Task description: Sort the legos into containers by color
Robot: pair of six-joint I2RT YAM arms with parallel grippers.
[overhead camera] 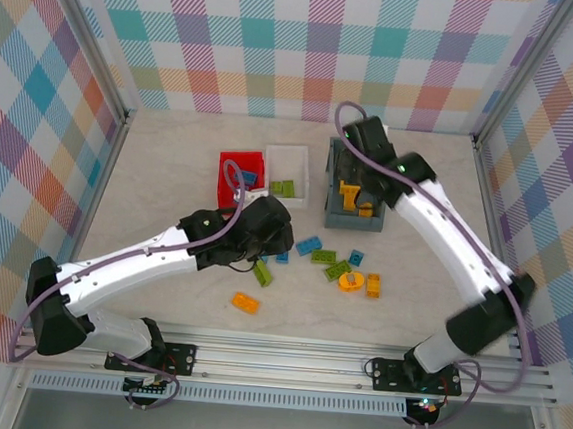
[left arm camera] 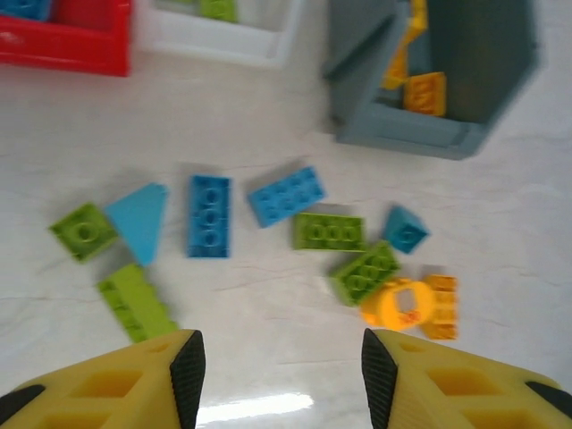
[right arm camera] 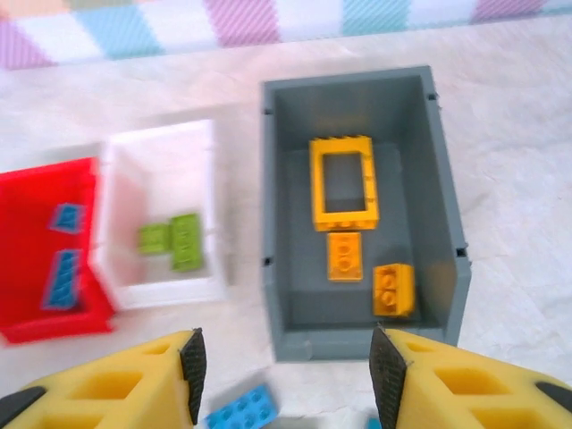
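So both grippers are about half open with nothing in them. The left gripper [left arm camera: 281, 366] has its jaws spread over the table [left arm camera: 500, 223], and the loose legos are all out ahead of the fingertips, none between them. The long green brick [left arm camera: 136, 302] sits just ahead of the finger on the left of the wrist view. The round orange piece [left arm camera: 399, 304] and the orange brick [left arm camera: 440, 307] touching it sit just ahead of the other finger. Further out there's a blue brick [left arm camera: 209, 215], a light blue wedge [left arm camera: 138, 219] and a couple more green ones. The right gripper [right arm camera: 288, 366] is also spread, with the grey bin [right arm camera: 273, 223] straight ahead of the gap. It holds the yellow frame [right arm camera: 347, 222] and two orange bricks. The white bin [right arm camera: 161, 290] with green bricks and the red bin [right arm camera: 54, 326] with blue ones sit ahead of the left-side finger.
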